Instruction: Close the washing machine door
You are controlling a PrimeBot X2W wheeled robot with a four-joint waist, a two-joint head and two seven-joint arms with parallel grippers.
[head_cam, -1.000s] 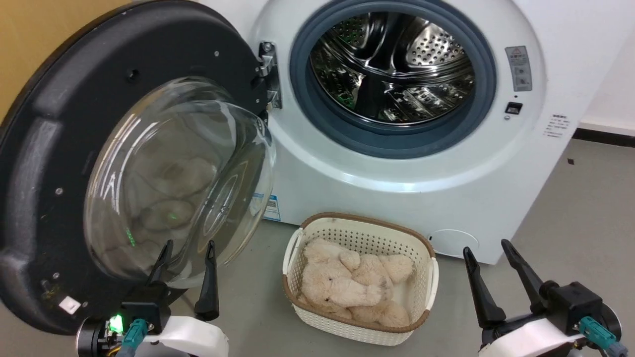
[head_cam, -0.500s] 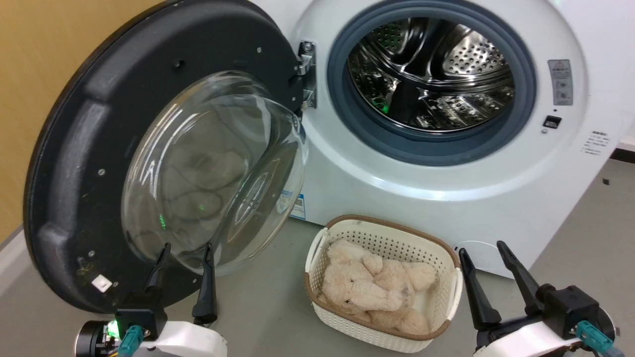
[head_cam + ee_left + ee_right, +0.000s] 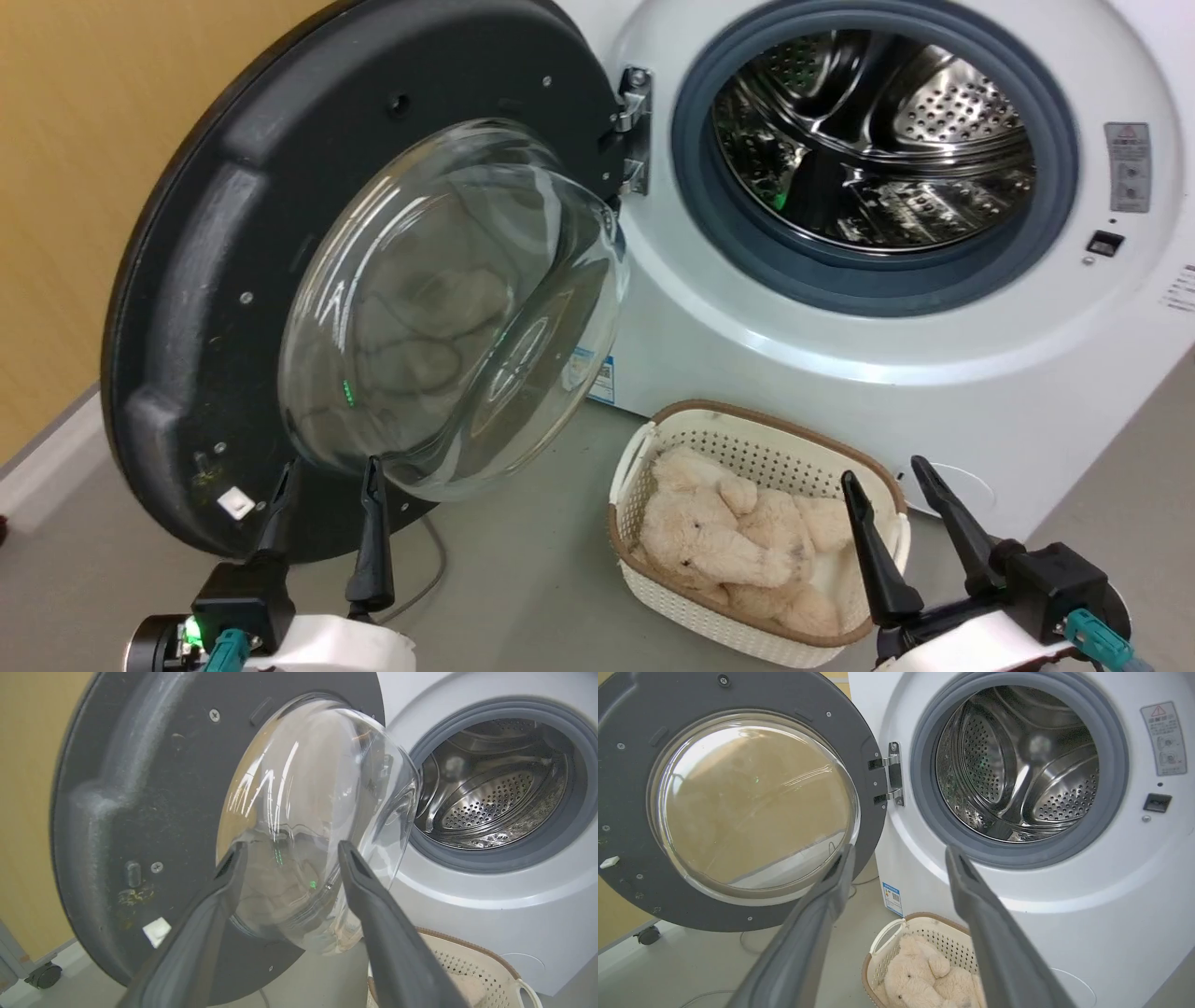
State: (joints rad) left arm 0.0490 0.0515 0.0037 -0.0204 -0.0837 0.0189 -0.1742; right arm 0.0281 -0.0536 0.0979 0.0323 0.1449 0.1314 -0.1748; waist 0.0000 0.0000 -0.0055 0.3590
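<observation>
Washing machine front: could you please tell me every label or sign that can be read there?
Nothing reads legibly on the big white washing machine.
Grey warning sticker: red triangle sign, wording too small.
Blue-and-white low sticker: blurred.
Small black print: too small.

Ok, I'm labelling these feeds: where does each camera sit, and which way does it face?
Head view: on the robot's head, facing forward and down at the open washing machine door, the washing machine and the basket; left gripper lower left, right gripper lower right.
Left wrist view: on the left wrist, looking along its own fingers at the door's glass window.
Right wrist view: on the right wrist, looking along its own fingers at the drum.
Both wrist views share door and drum.
</observation>
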